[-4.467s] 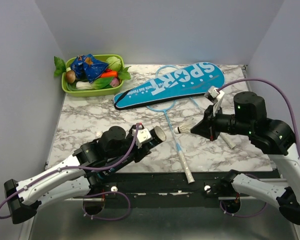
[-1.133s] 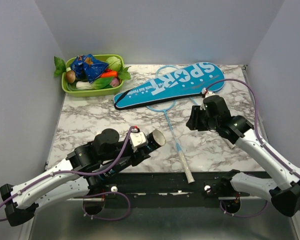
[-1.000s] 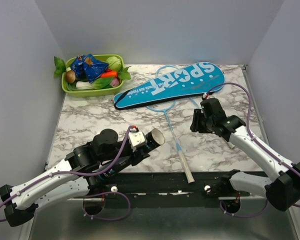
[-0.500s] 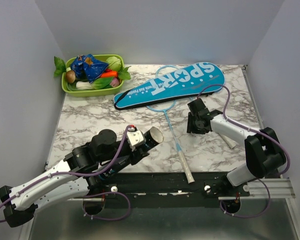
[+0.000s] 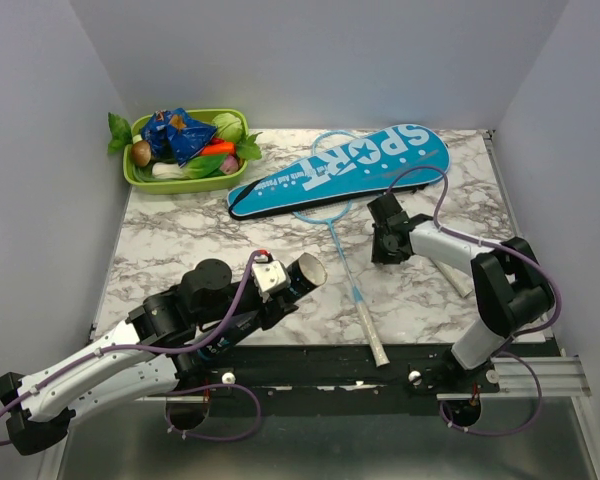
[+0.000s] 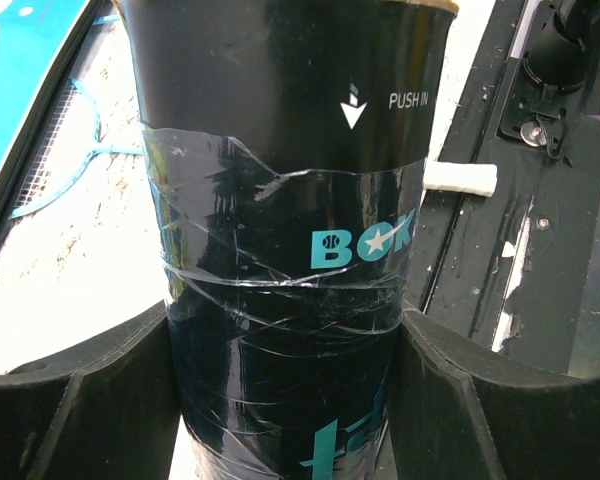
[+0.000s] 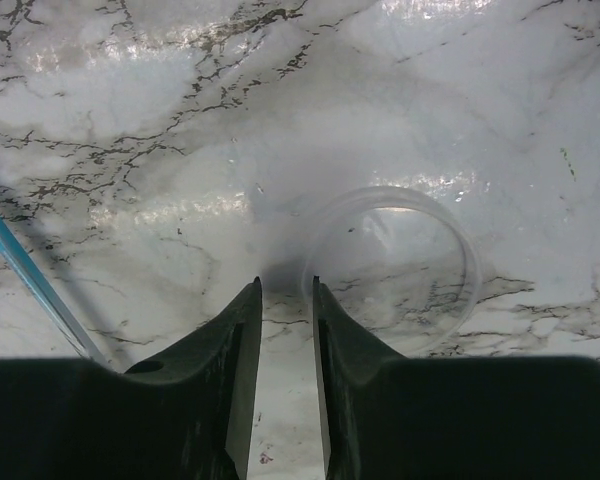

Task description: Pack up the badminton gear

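My left gripper [image 5: 280,285] [image 6: 285,320] is shut on the dark tube [image 5: 300,274] [image 6: 280,200], which lies tilted with its open mouth toward the rackets. My right gripper [image 5: 382,256] [image 7: 286,283] is down at the marble top, jaws a narrow gap apart with nothing held. A clear round lid [image 7: 392,192] lies flat there, its left rim at my right fingertip [image 7: 316,290]. One light-blue racket [image 5: 346,264] lies mid-table, its shaft [image 7: 20,270] left of my fingers. The second racket's white butt [image 5: 458,282] shows under my right arm. The blue "SPORT" cover [image 5: 340,170] lies behind.
A green tray of toy vegetables [image 5: 185,150] stands at the back left corner. The black base rail [image 5: 310,365] runs along the near edge. Grey walls close in the table on three sides.
My right arm has stretched forward and dropped to the table left of where it was, and its jaws have widened. My left gripper has kept still with the tube.
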{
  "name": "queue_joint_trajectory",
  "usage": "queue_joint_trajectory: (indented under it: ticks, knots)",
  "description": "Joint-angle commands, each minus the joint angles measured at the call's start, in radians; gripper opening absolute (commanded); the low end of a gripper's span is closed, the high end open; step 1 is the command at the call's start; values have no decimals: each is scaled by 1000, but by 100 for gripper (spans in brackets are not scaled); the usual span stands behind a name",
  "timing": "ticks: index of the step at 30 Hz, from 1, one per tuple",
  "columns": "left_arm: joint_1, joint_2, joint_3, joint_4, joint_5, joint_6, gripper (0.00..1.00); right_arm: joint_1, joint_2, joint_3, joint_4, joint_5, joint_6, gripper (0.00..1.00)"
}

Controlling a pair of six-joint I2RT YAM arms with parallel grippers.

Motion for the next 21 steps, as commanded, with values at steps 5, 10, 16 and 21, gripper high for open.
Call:
queue_joint_trajectory:
  ticks: [5,10,16,21]
  knots:
    - [1,-12,18,38,-17,-4,0,-6,34,27,15,40,-8,19]
    - [1,-12,18,40,-13,-4,0,-6,31,29,15,32,-14,10]
    - [1,-6,18,40,-13,-4,0,-6,-9,34,-3,33,-28,1]
    - [1,3,18,40,2,-2,0,-6,-104,60,-51,7,-43,1]
